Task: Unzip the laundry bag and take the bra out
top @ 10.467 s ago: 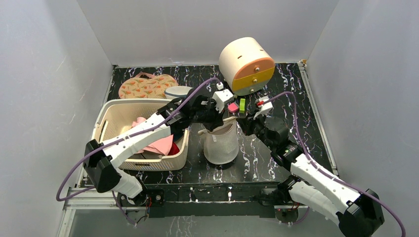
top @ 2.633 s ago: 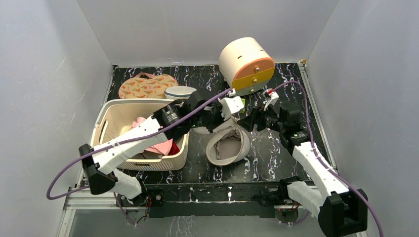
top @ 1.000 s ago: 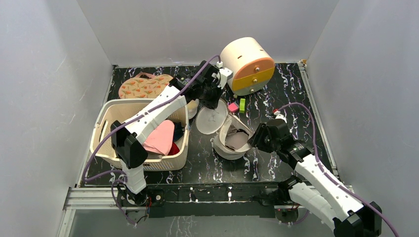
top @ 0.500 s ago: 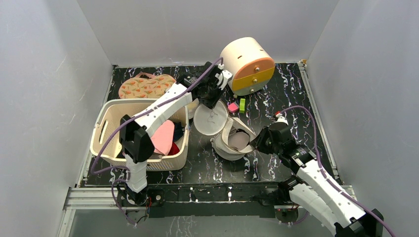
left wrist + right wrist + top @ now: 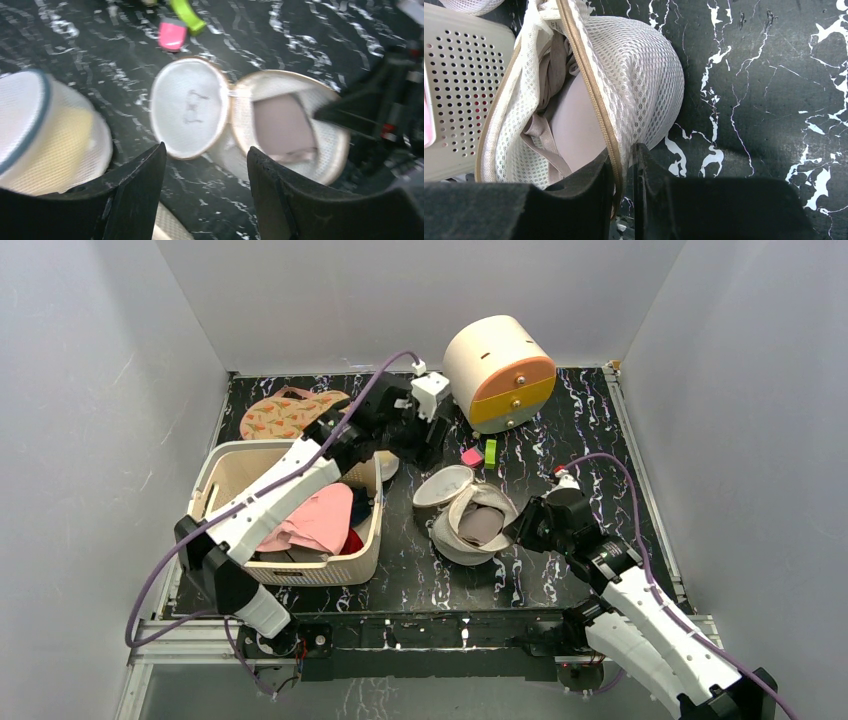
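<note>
The laundry bag lies unzipped on the dark marbled table, its mouth facing up. Its round lid, with the small black drawing, is flipped open and lies flat to the left of the bag. A beige-pink bra sits inside the bag. My right gripper is shut on the bag's zipped rim at its right side. My left gripper hovers open above the lid with nothing between its fingers.
A cream basket of clothes stands at the left. A white mesh tub with a dark rim sits beside it. At the back are a floral pouch and a cream-and-orange drawer drum. Pink and green blocks lie beyond the lid.
My left gripper opened, let the lid go and pulled up and back. The lid dropped flat beside the bag. My right gripper kept its hold on the rim.
</note>
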Action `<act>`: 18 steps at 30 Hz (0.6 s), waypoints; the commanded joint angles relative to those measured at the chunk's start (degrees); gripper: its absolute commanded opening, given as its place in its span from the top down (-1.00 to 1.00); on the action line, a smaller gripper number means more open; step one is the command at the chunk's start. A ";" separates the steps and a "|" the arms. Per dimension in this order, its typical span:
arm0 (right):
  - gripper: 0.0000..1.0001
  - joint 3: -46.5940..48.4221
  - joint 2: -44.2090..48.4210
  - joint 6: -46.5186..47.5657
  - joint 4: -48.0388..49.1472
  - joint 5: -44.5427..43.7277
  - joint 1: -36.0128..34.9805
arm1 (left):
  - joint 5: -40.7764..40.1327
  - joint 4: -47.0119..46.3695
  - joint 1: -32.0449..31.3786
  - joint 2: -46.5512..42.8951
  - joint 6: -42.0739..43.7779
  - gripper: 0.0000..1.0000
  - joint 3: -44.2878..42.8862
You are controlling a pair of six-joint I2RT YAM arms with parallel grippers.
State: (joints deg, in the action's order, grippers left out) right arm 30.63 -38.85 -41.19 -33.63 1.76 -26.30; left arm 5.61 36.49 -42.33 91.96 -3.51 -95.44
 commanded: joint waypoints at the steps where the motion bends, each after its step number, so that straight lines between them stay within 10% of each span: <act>1: 0.67 -0.26 0.87 1.21 3.98 0.86 -0.31 | 7.74 -8.73 -6.74 -2.78 -3.67 -0.17 7.13; 18: 0.67 -0.79 2.80 1.57 4.34 1.17 -0.31 | 6.63 -17.18 -13.82 8.18 -6.95 -0.18 10.31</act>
State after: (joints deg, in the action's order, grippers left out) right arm 30.11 -37.39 -40.40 -32.77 3.20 -26.30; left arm 9.87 21.21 -55.81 98.10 -9.26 -83.72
